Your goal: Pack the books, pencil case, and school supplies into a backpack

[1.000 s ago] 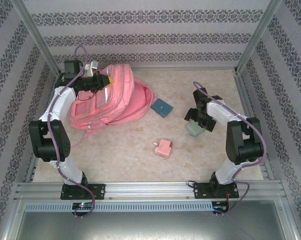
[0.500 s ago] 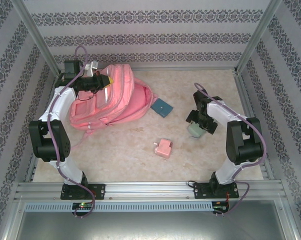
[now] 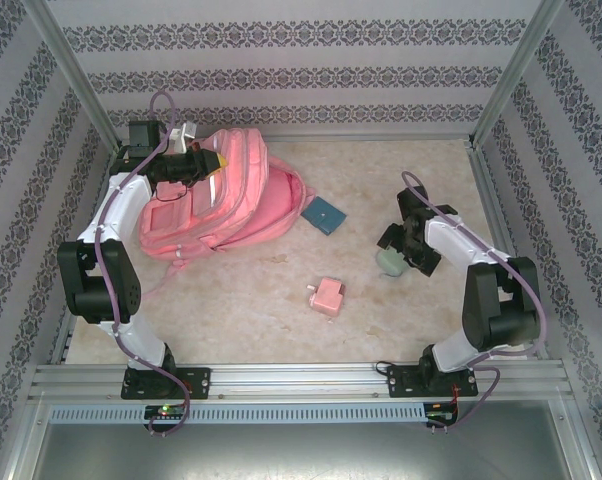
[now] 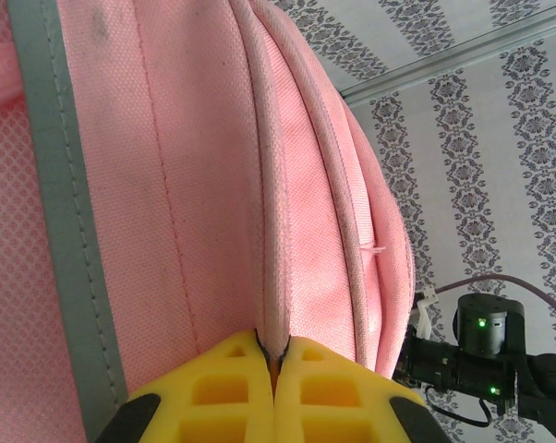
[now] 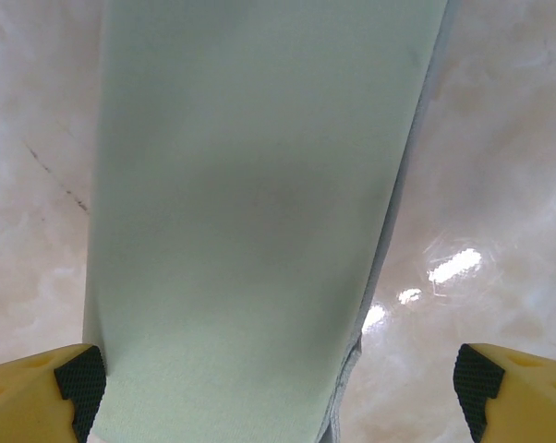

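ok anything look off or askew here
Nothing spilled or damaged. The one oddity: the pencil case sits off-centre in the open right claw, right up by one finger with a wide gap to the other. The backpack lies slumped, the left claw pinching its seam.

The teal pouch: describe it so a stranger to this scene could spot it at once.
Find the big pink backpack at the table's far left. By its right edge lies the teal pouch, small and square. It is flat and teal, unlike the boxy pink block nearer the front.
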Tool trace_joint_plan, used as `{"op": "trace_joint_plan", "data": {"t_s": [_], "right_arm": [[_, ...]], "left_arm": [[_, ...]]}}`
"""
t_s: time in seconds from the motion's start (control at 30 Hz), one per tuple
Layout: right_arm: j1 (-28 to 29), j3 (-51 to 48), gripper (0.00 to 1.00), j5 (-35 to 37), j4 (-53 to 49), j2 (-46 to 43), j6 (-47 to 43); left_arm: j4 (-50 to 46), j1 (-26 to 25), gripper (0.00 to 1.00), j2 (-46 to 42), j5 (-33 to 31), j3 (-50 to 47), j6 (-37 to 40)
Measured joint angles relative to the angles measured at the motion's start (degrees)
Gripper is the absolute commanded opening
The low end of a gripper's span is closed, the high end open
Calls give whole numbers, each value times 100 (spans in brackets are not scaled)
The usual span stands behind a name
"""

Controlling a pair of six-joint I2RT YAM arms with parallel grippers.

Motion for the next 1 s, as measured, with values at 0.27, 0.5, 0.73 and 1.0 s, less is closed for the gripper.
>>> {"op": "trace_joint_plan", "data": {"t_s": [0.27,0.5,0.73,1.0], "right_arm": [[-42,-2,98,-212,431,350,0],[-39,63,95,-203,404,704,-26],[-35,125,61,-63,376,634,-195],[120,129,43,46,354,260,-354]], "left_arm": [[0,0,0,22,17,4,2],[-7,0,0,22,17,4,4],[-20,0,0,22,17,4,7],[-39,0,0,22,17,11,7]]}}
